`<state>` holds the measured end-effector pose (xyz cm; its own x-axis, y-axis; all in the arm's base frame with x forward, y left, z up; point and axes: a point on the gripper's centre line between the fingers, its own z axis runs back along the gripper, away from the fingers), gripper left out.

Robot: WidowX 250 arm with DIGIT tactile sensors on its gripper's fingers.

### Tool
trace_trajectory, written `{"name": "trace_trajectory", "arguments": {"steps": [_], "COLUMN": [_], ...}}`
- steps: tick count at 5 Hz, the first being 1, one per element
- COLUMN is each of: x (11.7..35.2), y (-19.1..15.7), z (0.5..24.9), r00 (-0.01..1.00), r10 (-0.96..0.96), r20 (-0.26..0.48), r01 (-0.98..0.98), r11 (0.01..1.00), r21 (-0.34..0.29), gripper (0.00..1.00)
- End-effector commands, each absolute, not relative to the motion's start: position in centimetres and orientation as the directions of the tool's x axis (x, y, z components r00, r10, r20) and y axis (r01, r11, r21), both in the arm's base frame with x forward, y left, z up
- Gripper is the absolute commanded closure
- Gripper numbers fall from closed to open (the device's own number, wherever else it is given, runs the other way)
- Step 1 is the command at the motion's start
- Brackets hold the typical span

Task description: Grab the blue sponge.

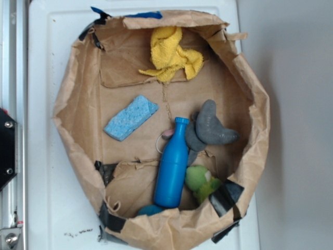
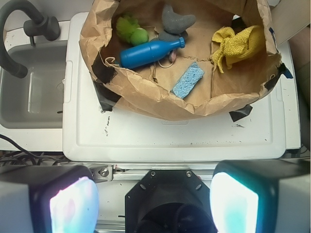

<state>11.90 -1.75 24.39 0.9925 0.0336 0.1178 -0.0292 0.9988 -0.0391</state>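
as it lies, blue sponge (image 1: 131, 117) diagonal

The blue sponge (image 1: 131, 117) looks porous, speckled and matt. The bottle (image 1: 171, 165) is smooth, glossy plastic. The bag (image 1: 73, 94) is creased brown paper patched with black tape (image 1: 111, 217). The yellow cloth (image 1: 170, 53) looks nubbly terry. The tabletop (image 2: 184, 138) is smooth white plastic, scuffed.
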Motion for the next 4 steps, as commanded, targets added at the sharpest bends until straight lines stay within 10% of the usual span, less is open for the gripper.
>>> {"name": "trace_trajectory", "arguments": {"steps": [1, 4], "x": [11.9, 14.0], "y": [-1.7, -0.6], "z": [24.4, 21.9], "r00": [0.992, 0.868], "r10": [0.034, 0.487], "r20": [0.118, 0.097], "r01": [-0.029, -0.479], "r11": [0.999, 0.873], "r21": [-0.039, -0.09], "gripper": [0.0, 0.0]}}
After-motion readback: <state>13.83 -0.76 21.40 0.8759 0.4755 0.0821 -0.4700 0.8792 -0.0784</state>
